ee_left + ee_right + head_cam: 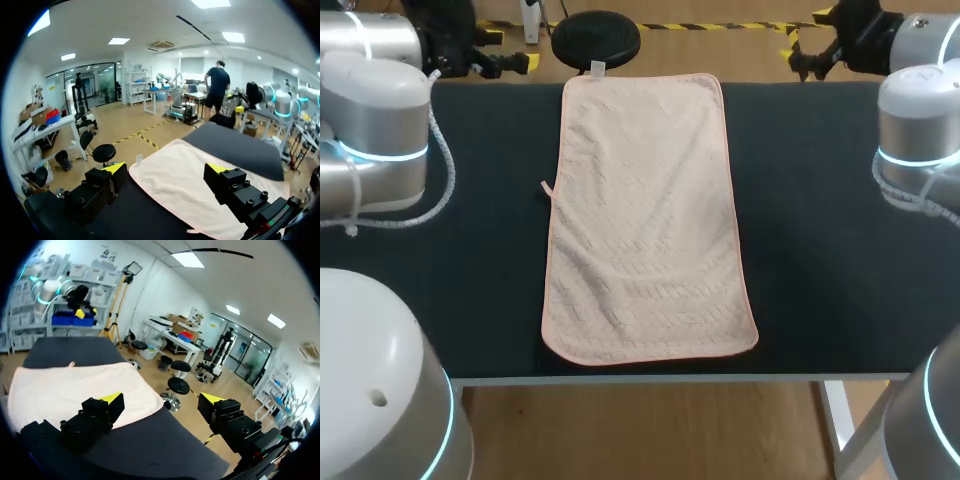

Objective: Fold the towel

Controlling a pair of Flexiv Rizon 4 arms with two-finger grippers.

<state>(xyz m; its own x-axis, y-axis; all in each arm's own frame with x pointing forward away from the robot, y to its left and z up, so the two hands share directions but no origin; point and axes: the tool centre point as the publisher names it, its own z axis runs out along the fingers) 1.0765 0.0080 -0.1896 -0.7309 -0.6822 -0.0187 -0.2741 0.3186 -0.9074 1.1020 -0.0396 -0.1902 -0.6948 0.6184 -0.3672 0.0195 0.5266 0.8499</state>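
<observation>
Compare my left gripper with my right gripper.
Left gripper looks over the towel, which lies ahead between its fingers; right gripper faces dark table, the towel beside one finger. Left sits by the table's far-left corner, right by far-right. Both are open and empty.

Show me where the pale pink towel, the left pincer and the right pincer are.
pale pink rectangular cloth towel (645,220), head view, middle of its flat surface.
left pincer (166,168), left wrist view, midway between its yellow tips.
right pincer (161,398), right wrist view, midway between its yellow tips.

left arm (375,120): silver, cyan ring | left gripper (167,168): black, yellow tips
</observation>
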